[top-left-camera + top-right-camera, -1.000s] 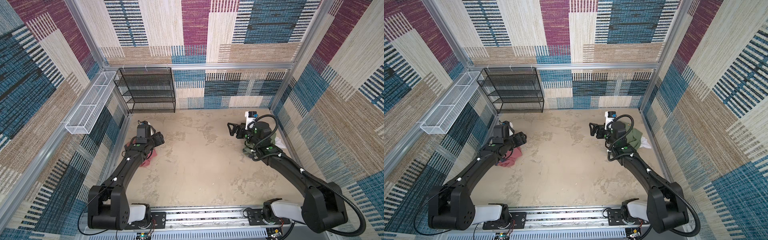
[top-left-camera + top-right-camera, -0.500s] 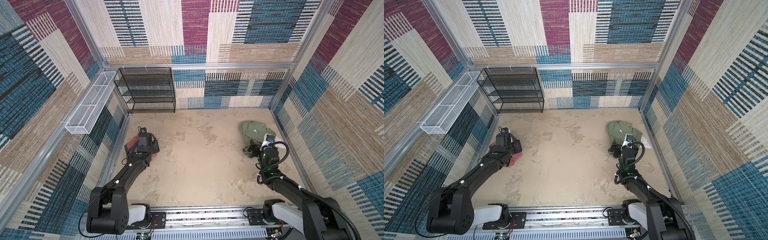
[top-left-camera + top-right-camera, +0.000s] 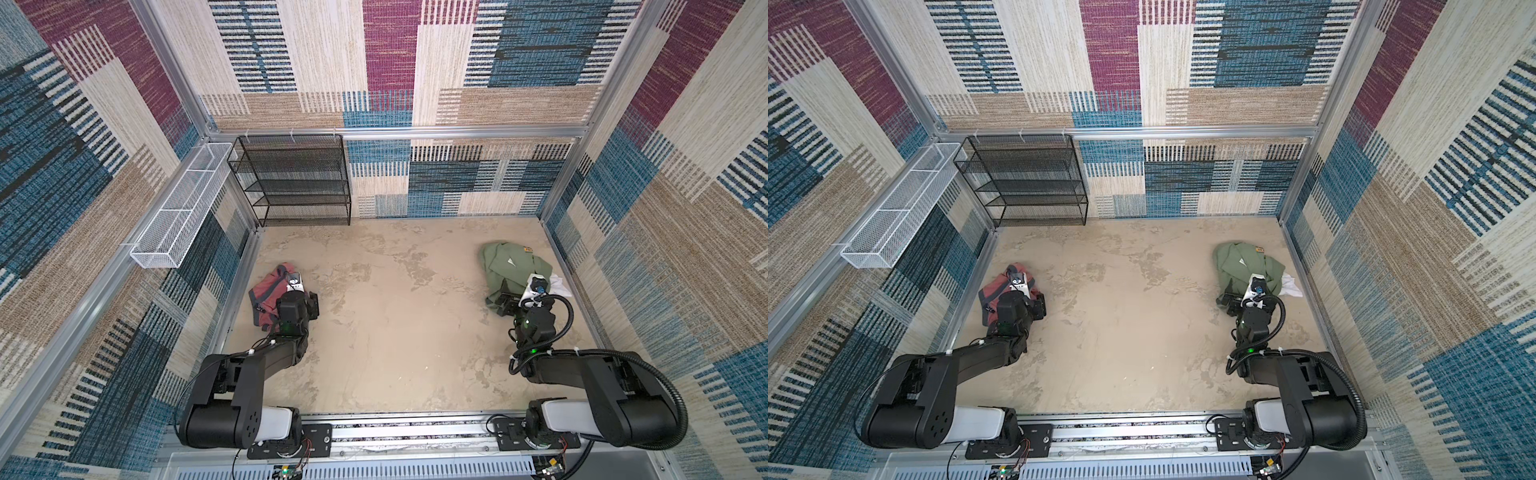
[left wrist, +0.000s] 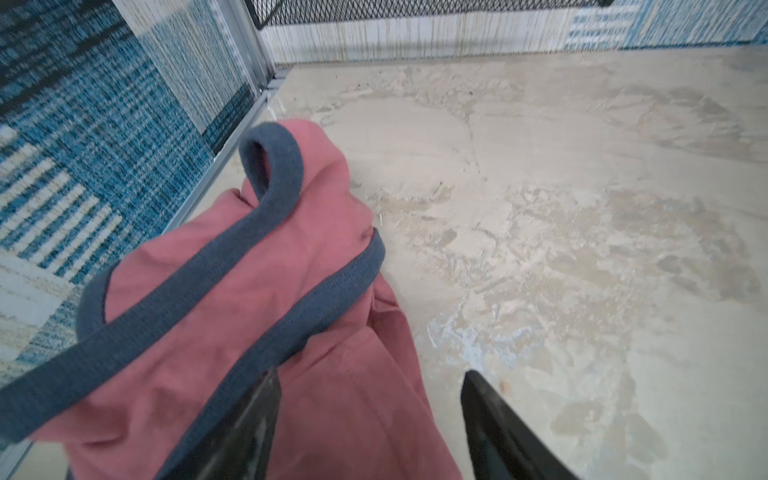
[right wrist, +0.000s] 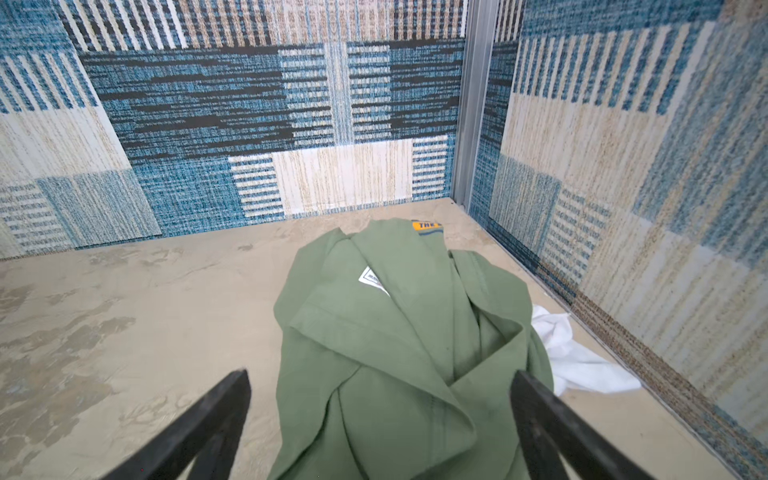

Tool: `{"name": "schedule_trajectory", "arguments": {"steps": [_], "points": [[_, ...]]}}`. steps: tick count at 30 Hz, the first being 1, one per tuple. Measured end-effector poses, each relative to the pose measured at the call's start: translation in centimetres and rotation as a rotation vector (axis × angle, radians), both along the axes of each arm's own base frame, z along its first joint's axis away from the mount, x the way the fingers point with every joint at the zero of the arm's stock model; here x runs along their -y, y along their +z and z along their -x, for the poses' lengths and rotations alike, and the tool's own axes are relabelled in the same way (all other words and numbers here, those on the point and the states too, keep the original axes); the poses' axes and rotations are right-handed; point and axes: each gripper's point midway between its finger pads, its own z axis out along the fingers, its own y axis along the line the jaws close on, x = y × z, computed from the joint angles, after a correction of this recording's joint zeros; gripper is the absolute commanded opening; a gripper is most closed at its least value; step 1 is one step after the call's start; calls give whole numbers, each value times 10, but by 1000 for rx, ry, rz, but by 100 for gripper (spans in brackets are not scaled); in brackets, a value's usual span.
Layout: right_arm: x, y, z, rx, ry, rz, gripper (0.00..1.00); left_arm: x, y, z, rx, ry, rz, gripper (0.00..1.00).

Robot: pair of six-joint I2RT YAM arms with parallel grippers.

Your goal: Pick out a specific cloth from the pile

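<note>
Our left pincer [image 4: 370,376], jaws apart, sits over the soft brick-red cloth with grey-blue trim [image 4: 199,266] at the left edge of the desk [image 3: 395,332]; our right pincer [image 5: 380,374] gapes above the olive-green-and-white garment pile [image 5: 374,332].

— Bright in here, flat even light pouring from overhead. Shadows are soft, just faint grey smudges on the table [image 3: 395,340].
— Both top views come through crisp, though the walls [image 3: 685,208] splay outward toward the edges. Wide lens.
— Left wrist view: the cloth [image 4: 249,291] sits close to the lens and goes soft, and the left gripper [image 4: 369,374] is a dark blur at the frame's edge.
— Same on the right wrist: the right gripper [image 5: 379,374] smeared, the white garment [image 5: 582,365] nearly blown out.
— And that table looks pale, washed, matte.
</note>
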Motion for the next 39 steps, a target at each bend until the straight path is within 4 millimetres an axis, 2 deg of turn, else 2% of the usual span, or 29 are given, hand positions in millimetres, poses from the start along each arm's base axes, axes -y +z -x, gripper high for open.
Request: {"name": "schedule_trajectory", "arguments": {"steps": [5, 11, 13, 15, 20, 28, 39], "points": [[0, 4, -3, 21, 1, 19, 100, 7, 6, -8, 60, -51, 1, 72], [-3, -7, -6, 5, 28, 28, 100, 11, -4, -12, 74, -79, -1, 73], [-6, -6, -8, 12, 40, 31, 100, 10, -10, -11, 61, -77, -1, 73], [-7, -3, -9, 19, 51, 30, 100, 9, -8, -13, 67, -78, 2, 74], [-4, 5, -32, 16, 67, 28, 100, 3, 5, -27, 93, -74, 12, 75], [-8, -7, -33, -31, 101, 21, 100, 3, 0, -26, 69, -81, 22, 75], [-8, -9, -33, -42, 103, 21, 100, 2, -2, -25, 63, -80, 23, 75]]}}
